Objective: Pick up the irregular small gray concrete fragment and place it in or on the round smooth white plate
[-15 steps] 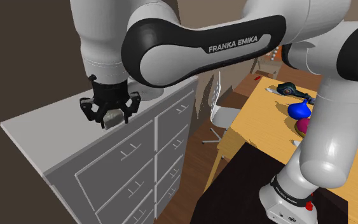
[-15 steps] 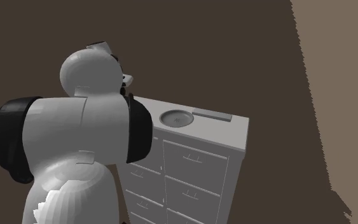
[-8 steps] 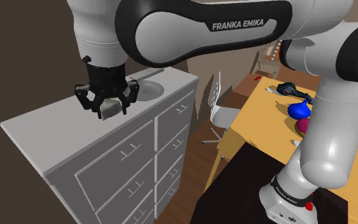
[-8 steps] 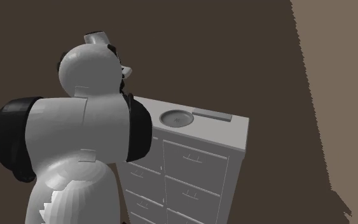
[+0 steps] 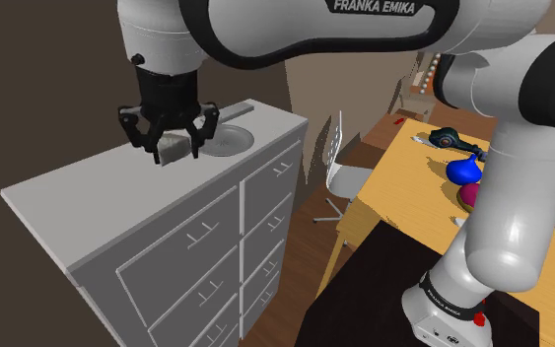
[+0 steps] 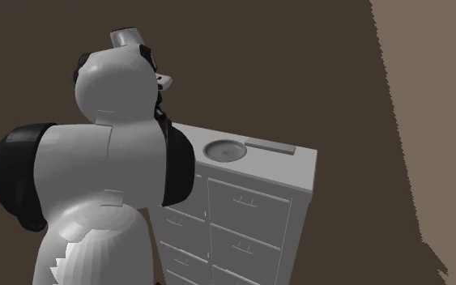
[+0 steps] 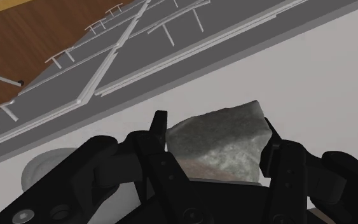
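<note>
Above the dresser (image 5: pixel 88 202) top: carry step, fragment in hand.
Shoulder view: the gripper (image 5: pixel 173 156) hangs over the dresser top, fingers clamped on the gray fragment (image 5: pixel 174 150), which is clear of the surface. The plate (image 5: pixel 231 140) lies just beyond on the same top. Second exterior view: the plate sits near the dresser's back edge, beside a flat slab (image 6: pixel 268 147). Wrist view: the fragment is gripped between both fingers, over the dresser top. Next, I judge: travel over the plate, lower, release.

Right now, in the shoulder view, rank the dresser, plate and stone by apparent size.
Largest: dresser, clearly.
Next: plate, then stone. The pincer hides part of the plate and the stone seems nearer the camera, but the plate still looks larger.
</note>
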Robot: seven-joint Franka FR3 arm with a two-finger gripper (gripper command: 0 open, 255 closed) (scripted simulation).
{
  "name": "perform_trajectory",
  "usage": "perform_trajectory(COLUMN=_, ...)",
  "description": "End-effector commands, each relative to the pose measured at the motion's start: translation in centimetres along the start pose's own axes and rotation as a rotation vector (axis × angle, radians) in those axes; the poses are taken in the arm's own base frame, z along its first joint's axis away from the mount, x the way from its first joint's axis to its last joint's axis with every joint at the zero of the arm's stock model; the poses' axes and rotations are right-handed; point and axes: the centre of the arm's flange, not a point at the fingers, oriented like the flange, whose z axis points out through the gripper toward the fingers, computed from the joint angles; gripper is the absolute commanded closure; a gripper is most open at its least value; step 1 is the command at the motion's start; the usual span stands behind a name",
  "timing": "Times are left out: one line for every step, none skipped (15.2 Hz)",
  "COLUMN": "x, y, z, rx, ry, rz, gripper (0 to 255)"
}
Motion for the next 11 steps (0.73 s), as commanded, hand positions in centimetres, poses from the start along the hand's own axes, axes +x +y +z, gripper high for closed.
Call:
perform_trajectory(x=1.7, y=1.4, z=0.2, rx=0.0, ry=0.0, rz=0.0, gripper=255)
perform_trajectory(x=2.8, y=2.2, z=0.3, rx=0.0, ry=0.0, rz=0.0, gripper=255)
perform_trajectory(x=3.8, y=3.0, z=0.5, rx=0.0, ry=0.0, rz=0.0, gripper=255)
perform_trajectory(x=4.8, y=3.8, z=0.7, rx=0.0, ry=0.0, rz=0.0, gripper=255)
perform_trajectory(x=5.9, y=4.5, z=0.9, rx=0.0, ry=0.0, rz=0.0, gripper=255)
perform_trajectory(x=6.9, y=5.3, z=1.1, rx=0.0, ry=0.0, rz=0.0, gripper=255)
perform_trajectory(x=7.9, y=6.1, z=1.3, rx=0.0, ry=0.0, rz=0.0, gripper=255)
perform_trajectory(x=9.0, y=6.9, z=1.5, rx=0.0, ry=0.0, rz=0.0, gripper=255)
perform_trajectory(x=10.0, y=7.7, z=1.7, rx=0.0, ry=0.0, rz=0.0, gripper=255)
perform_trajectory(x=11.0, y=8.5, z=1.9, rx=0.0, ry=0.0, rz=0.0, gripper=255)
perform_trajectory(x=12.1, y=9.3, z=2.0, rx=0.0, ry=0.0, rz=0.0, gripper=255)
